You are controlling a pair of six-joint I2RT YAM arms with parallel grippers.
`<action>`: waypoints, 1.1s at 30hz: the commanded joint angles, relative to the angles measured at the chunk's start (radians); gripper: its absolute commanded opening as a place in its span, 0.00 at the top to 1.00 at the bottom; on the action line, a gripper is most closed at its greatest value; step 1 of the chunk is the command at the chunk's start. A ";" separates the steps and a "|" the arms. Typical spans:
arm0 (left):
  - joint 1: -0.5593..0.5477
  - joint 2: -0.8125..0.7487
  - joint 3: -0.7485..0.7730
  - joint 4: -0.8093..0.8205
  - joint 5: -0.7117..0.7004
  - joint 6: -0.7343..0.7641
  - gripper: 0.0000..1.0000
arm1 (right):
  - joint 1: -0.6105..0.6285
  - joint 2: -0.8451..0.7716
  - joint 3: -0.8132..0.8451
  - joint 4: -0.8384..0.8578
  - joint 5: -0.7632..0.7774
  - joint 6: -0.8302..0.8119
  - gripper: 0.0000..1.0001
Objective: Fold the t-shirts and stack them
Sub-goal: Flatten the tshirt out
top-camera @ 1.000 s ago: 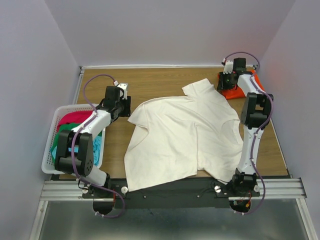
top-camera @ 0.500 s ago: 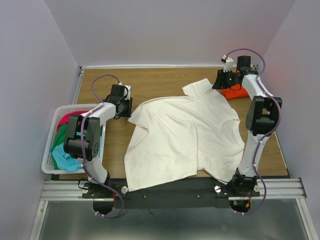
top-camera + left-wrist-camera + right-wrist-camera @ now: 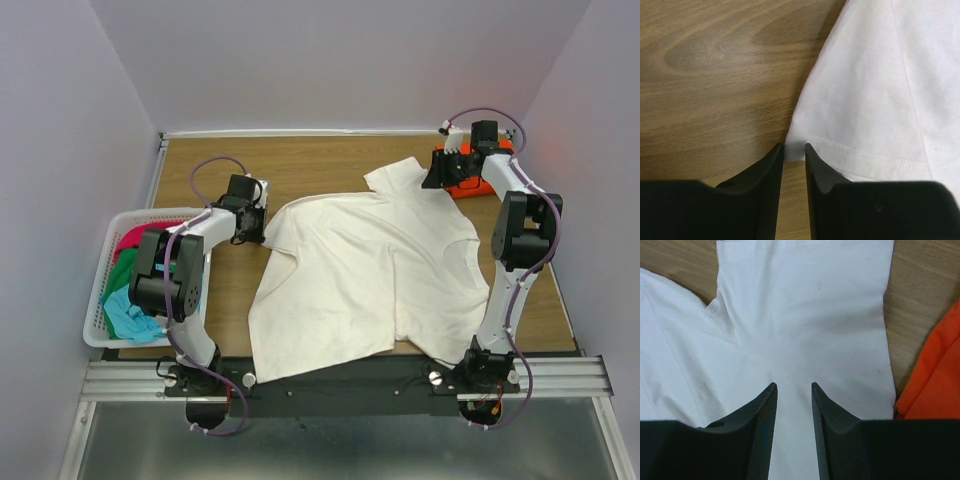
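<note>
The t-shirts are at an early stage, by the look of it: none of the ones you can see clearly is folded. The cream-white t-shirt (image 3: 365, 270) lies spread open across the middle of the table (image 3: 330, 165), rumpled, with its lower edge reaching the near edge. No fold has been made in it yet.

The orange t-shirt (image 3: 468, 186) sits in the far right corner, just beside the cream one's far sleeve. The right arm covers much of it, so you cannot tell whether it is folded or only bunched. If it is folded, it is the start of the stack.

The crimson t-shirt (image 3: 140, 240), green t-shirt (image 3: 122, 272) and light blue t-shirt (image 3: 125, 315) are heaped loose in the basket (image 3: 97, 338) at the left. All three have yet to be taken out, folded and stacked.

Your left gripper (image 3: 794, 146) is low at the cream shirt's left sleeve. Its fingers stand narrowly apart with the corner of the sleeve hem right at their tips. Whether the cloth is actually pinched, you cannot tell.

Your right gripper (image 3: 792, 385) is down over the far sleeve. Its fingers are slightly spread and the cloth lies flat and ungathered between them, so it holds nothing.

I judge this to be the start of the first fold on the cream shirt, with nearly the whole task left.
</note>
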 commanded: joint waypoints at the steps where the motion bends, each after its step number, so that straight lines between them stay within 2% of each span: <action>1: -0.007 0.035 0.001 -0.018 0.017 0.003 0.77 | 0.018 -0.001 0.035 -0.010 -0.021 -0.008 0.59; 4: -0.009 0.022 0.001 -0.017 -0.039 0.000 0.98 | 0.040 0.027 0.075 -0.013 0.002 -0.011 0.59; 5: -0.009 0.016 -0.001 -0.017 -0.053 -0.002 1.00 | 0.047 0.041 0.089 -0.013 0.025 -0.008 0.59; 8: -0.009 -0.032 -0.004 -0.012 -0.090 -0.003 1.00 | 0.073 0.113 0.190 -0.011 0.100 0.033 0.59; 14: -0.007 -0.109 -0.039 0.020 -0.151 -0.006 1.00 | 0.072 0.335 0.515 -0.011 0.243 0.228 0.59; 16: -0.009 -0.122 -0.050 0.031 -0.159 -0.003 1.00 | 0.072 0.383 0.630 -0.010 0.286 0.246 0.59; 20: -0.007 -0.139 -0.056 0.042 -0.155 -0.002 1.00 | 0.073 0.504 0.753 0.003 0.321 0.253 0.59; 33: -0.007 -0.121 -0.052 0.054 -0.136 0.003 1.00 | 0.106 0.572 0.720 0.039 0.260 0.282 0.60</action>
